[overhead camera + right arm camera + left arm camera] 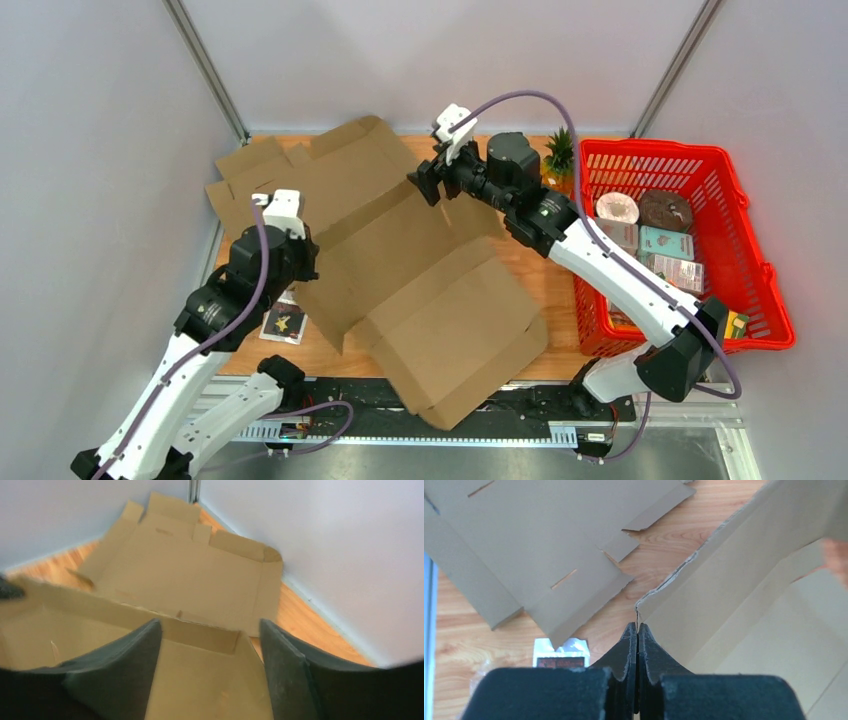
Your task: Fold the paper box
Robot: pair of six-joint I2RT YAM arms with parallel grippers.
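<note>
Just beside the paper box, the packet label is unreadably blurred.

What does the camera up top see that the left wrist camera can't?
Only the top view shows the red basket, the little plant and the right gripper, open above the cardboard. Only the left wrist view shows, up close, the left gripper pinched shut on a cardboard edge, and a thin slot cut in the cardboard. Both show the brown cardboard, the wooden table and a small dark packet.
</note>
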